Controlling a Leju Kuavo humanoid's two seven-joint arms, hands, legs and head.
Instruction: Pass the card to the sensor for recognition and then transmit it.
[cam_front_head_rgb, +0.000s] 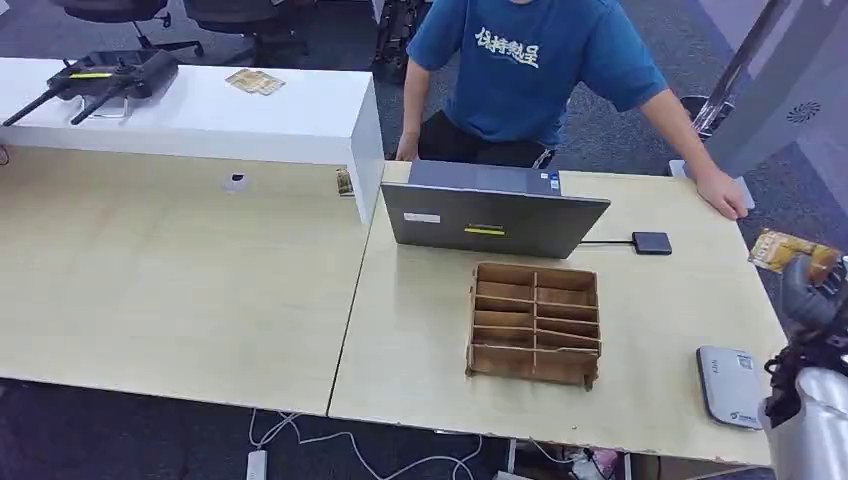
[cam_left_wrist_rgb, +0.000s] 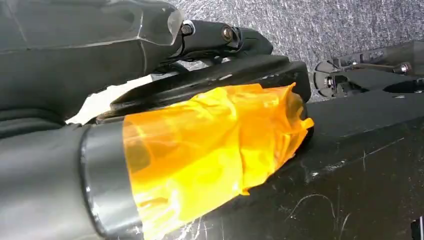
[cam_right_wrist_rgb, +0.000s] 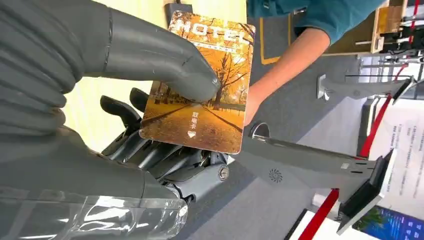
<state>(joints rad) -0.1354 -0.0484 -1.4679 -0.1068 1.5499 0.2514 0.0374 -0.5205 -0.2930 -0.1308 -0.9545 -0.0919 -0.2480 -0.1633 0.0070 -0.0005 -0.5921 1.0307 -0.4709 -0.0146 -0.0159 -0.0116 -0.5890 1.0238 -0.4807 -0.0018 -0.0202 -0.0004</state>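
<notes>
Card (cam_right_wrist_rgb: 200, 85) pinched in right hand (cam_right_wrist_rgb: 125, 100) beside wooden table (cam_front_head_rgb: 420, 340).

Thin rectangular hotel key card (cam_right_wrist_rgb: 200, 82), orange autumn-tree print, "HOTEL" lettering: pinched flat between right hand's (cam_right_wrist_rgb: 125, 100) thumb and fingers, beyond table's right edge. Flat grey-white card sensor (cam_front_head_rgb: 728, 385): lies near table's front right corner.

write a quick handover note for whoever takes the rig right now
Right hand: holds the hotel card, thumb pressed on its face, raised off the table's right edge.
Left hand: hangs low by the robot's body; it is open.
Sensor: the flat grey reader at the table's near right corner, just below the right hand.
Person: sits behind the laptop, one hand on the table.
Done: card in hand.
Left: bring card to sensor, then pass it on.
</notes>
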